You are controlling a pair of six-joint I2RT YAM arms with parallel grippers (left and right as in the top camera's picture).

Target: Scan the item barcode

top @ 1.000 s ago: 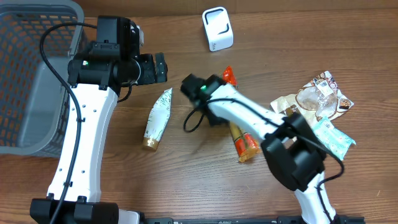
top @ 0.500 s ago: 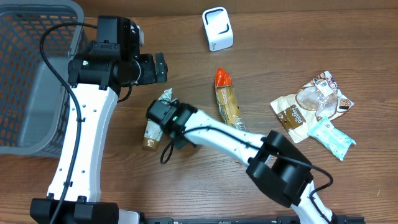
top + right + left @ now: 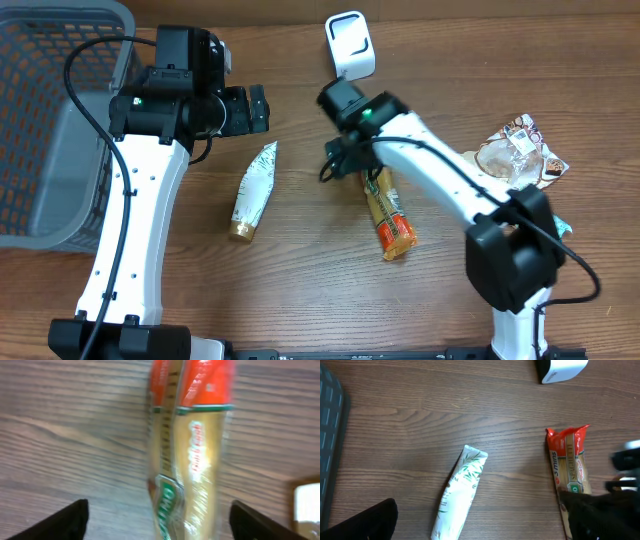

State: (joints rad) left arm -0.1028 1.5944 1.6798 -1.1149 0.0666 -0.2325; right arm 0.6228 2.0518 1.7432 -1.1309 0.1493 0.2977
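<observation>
Pasta pack (image 3: 195, 460) lies flat on table (image 3: 300, 290), near scanner (image 3: 350, 45). Right gripper (image 3: 167, 517) is hung over it, jaws wide apart, nothing held. Left gripper (image 3: 258, 108) jaws are also apart, empty. Pack is judged light, w/ slick crinkly film and brittle contents; best taken across mid-length, gently.

Basket (image 3: 40, 130) sits at the table's (image 3: 300, 290) far left. Scanner (image 3: 350, 45) at the back, centre. Tube (image 3: 254, 190) and pasta pack (image 3: 390, 220) lie mid-table, tube left of pack, apart. Snack bags (image 3: 510, 160) far right. Right gripper (image 3: 159, 519) hangs over pack's back end, in front of scanner.
</observation>
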